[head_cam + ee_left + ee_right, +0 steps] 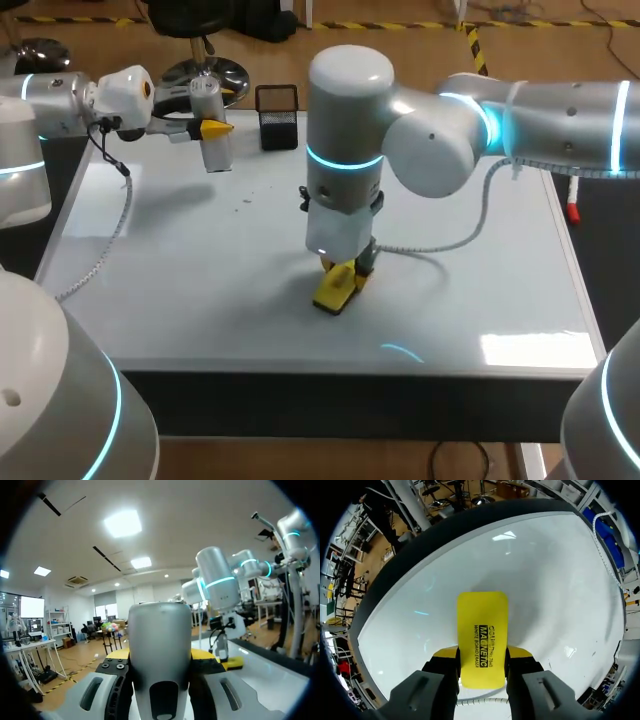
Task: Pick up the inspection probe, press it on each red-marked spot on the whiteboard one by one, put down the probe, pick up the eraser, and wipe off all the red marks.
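My left gripper [212, 128] is held above the whiteboard's [200, 260] far left corner, shut on the inspection probe [210, 125], a pale grey cylinder. In the left wrist view the probe [160, 650] fills the space between the fingers of that gripper [160, 656]. My right gripper [345, 270] points down at the middle of the board, shut on the yellow eraser [335, 290], which rests on the surface. The right wrist view shows the eraser [482, 637] clamped between the yellow fingertips [445, 653] of my right gripper [482, 655], flat on the whiteboard [545, 580]. I see no red marks, only faint specks [245, 203].
A black mesh pen holder [277, 115] stands at the board's far edge, just right of the probe. A red-capped marker [572, 205] lies off the board's right edge. My right arm [220, 585] shows in the left wrist view, beyond the probe.
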Motion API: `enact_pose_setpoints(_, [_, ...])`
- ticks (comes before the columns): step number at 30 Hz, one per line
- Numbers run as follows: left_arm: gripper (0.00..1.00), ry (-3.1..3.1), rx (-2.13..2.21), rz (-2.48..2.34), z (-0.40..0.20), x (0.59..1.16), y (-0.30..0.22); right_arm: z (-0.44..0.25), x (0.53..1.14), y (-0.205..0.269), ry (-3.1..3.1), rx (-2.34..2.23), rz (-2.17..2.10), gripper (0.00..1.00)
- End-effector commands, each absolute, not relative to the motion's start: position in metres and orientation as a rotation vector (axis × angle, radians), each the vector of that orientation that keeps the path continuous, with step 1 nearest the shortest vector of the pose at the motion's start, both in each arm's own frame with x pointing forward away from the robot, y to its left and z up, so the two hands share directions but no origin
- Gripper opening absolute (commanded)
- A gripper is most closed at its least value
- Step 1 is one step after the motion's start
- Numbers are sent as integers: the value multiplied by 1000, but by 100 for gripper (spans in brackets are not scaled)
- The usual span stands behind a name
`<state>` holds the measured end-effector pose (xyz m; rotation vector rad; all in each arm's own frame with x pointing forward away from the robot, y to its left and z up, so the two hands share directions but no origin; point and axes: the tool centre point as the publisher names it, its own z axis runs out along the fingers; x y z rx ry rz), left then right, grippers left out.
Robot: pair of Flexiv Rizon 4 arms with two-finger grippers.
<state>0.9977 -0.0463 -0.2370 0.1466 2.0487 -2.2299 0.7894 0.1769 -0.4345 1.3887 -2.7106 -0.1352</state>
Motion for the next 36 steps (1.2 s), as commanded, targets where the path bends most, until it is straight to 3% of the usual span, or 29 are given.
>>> enact_pose_setpoints(1, [0, 2049, 145, -2227, -236, 997, -47, -474, 790, 157, -2720, 1375, -149, 0])
enact_pose_setpoints(14, [0, 2049, 145, -2227, -236, 997, -47, -468, 802, 138, -2732, 1352, -105, 0])
enact_pose_setpoints(27, [0, 2049, 145, -2227, -236, 997, -47, -373, 842, 134, -2723, 1574, -42, 0])
enact_pose_setpoints(36, [0, 2049, 145, -2227, -236, 997, -47, -359, 855, 128, -2715, 1603, 11, 0])
